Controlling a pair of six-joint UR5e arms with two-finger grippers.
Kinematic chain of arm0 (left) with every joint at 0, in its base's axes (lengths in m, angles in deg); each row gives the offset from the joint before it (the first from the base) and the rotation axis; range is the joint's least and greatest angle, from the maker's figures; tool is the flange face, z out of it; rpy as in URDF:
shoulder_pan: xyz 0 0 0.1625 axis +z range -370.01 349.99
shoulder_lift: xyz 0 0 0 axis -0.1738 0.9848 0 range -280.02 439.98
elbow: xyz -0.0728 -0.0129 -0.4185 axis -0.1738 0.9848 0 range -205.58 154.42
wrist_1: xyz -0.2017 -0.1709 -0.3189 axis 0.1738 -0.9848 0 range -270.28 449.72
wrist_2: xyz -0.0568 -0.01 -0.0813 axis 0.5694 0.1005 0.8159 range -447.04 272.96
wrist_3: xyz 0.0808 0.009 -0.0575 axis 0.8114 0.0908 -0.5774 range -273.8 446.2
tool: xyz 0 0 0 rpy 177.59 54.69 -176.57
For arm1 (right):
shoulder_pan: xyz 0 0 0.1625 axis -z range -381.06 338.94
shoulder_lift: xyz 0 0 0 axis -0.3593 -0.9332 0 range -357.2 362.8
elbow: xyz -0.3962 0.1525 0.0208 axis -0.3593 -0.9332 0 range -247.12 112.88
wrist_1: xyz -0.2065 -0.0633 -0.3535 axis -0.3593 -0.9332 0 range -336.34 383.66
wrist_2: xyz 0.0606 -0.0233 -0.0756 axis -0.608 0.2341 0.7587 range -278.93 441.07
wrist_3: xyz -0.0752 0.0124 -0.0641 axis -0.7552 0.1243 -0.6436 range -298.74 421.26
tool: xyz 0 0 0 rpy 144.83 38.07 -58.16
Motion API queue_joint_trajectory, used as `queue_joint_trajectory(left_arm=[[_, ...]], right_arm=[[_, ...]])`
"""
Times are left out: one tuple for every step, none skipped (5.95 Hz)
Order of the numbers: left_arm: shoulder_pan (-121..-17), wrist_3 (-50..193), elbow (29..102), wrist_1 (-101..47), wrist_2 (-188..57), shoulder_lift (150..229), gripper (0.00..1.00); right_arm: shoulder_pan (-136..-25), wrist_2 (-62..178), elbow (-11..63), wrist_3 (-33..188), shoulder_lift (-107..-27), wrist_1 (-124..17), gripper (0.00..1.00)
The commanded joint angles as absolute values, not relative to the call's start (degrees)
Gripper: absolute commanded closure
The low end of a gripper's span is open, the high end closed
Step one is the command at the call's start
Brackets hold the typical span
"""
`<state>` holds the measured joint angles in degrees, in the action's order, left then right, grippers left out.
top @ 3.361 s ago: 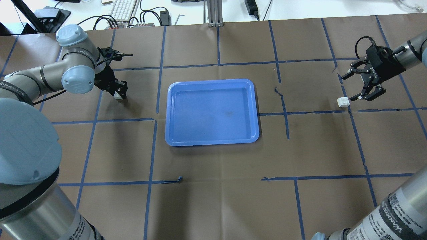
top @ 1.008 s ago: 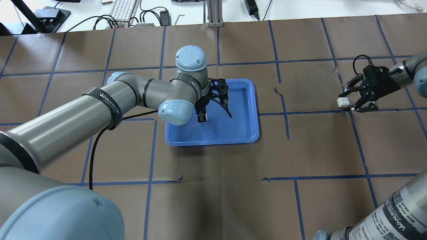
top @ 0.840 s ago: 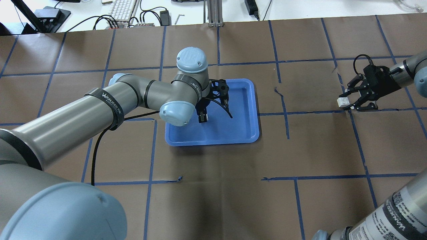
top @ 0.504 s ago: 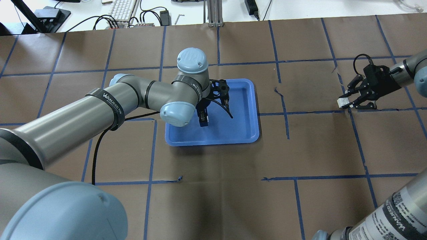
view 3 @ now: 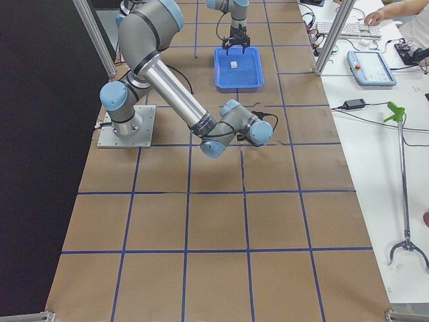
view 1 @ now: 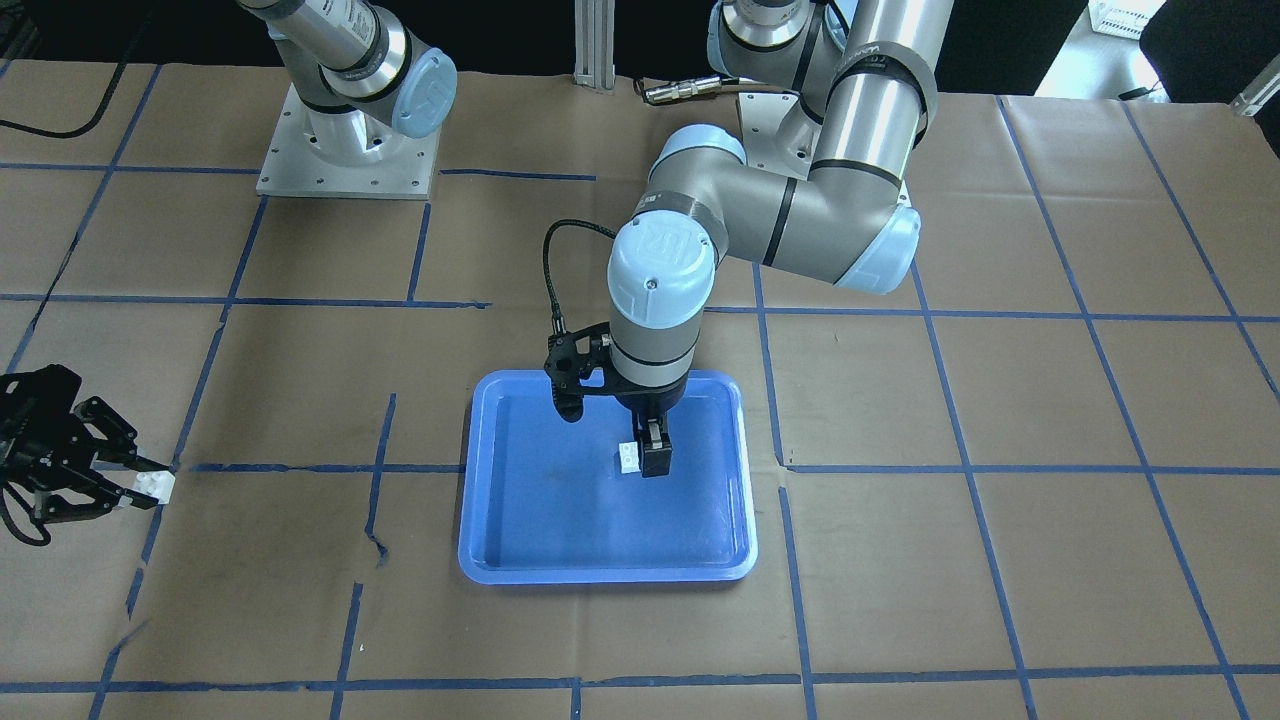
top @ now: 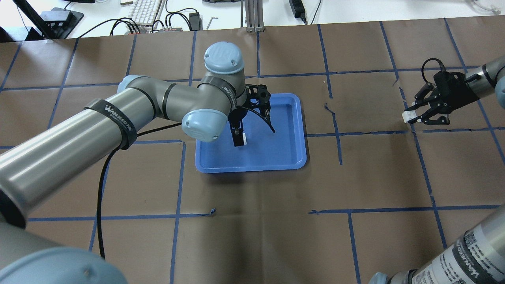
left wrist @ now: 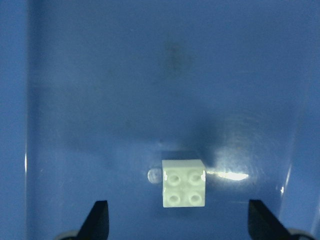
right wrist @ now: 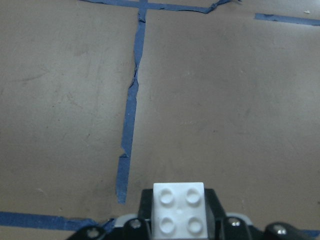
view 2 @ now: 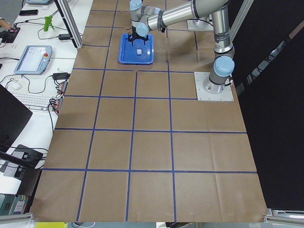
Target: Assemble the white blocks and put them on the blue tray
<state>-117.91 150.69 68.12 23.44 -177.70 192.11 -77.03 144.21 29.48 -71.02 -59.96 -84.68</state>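
The blue tray (top: 252, 169) lies mid-table; it also shows in the front view (view 1: 600, 574). One white block (top: 244, 139) rests studs up on the tray floor, as the left wrist view (left wrist: 184, 182) shows. My left gripper (top: 238, 140) hangs just above it, open, with its fingers wide apart on either side of the block and clear of it. My right gripper (top: 410, 115) at the far right is shut on the second white block (top: 406, 116), studs up in the right wrist view (right wrist: 180, 215), held just above the brown paper.
Brown paper with blue tape lines (top: 335, 134) covers the table. A keyboard and cables (top: 146, 14) lie beyond the far edge. My left arm (top: 118, 118) stretches over the table's left half to the tray.
My left gripper carried its block from the far left to the tray and has now opened, leaving it on the floor. My right gripper closed on its block and lifted it slightly.
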Motion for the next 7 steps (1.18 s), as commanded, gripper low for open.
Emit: queue_joint_trajectory(left_arm=[[-117.59,149.04,63.91,5.97,-177.83,182.77,0.03],[-117.24,148.69,63.72,2.83,-177.75,178.28,0.03],[-117.15,147.03,63.54,2.54,-177.57,175.54,0.03],[-116.54,140.14,63.63,2.45,-177.48,173.86,0.03],[-113.22,130.68,63.80,2.19,-177.74,173.06,0.01],[-110.49,119.45,63.72,2.36,-177.75,172.97,0.01],[-109.51,110.11,63.80,2.62,-177.83,172.53,0.01]], right_arm=[[-77.83,143.56,29.56,-68.82,-64.33,-79.04,0.75],[-80.70,143.56,29.65,-68.38,-65.65,-78.73,0.75],[-83.95,142.51,30.09,-65.59,-67.50,-78.47,0.75],[-87.12,139.72,31.31,-63.21,-68.56,-78.47,0.75],[-91.41,139.08,32.45,-58.58,-69.09,-79.25,0.75],[-95.72,135.59,32.64,-54.18,-69.36,-79.60,0.75],[-99.16,134.08,32.81,-48.83,-69.36,-82.22,0.75]])
